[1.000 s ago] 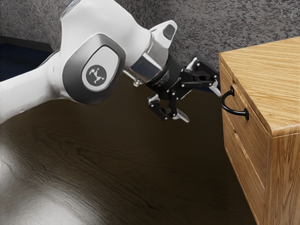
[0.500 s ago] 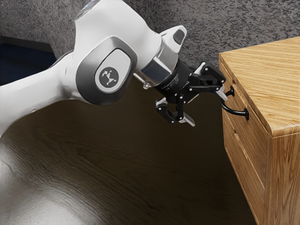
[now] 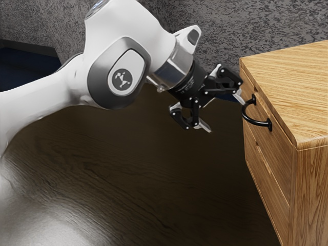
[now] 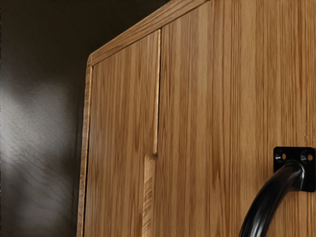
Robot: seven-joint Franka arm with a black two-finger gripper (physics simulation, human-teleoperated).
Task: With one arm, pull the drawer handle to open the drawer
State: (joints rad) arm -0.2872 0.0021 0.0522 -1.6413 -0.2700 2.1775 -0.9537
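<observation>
Nudged nearer the handle than a second ago: black two-finger gripper, jaws spread wide, holding nothing, upper fingertip just beside the handle's top mount. At its 3 o'clock, curved glossy black drawer handle on the top drawer, front flush, of a grained light-wood cabinet. Dark wood-grain surface below.

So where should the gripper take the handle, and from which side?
Take the handle at mid-bow, where it stands farthest off the drawer front. Come straight at that front from the exterior view's left, with the open gripper putting one finger above and one below the level bar.
</observation>
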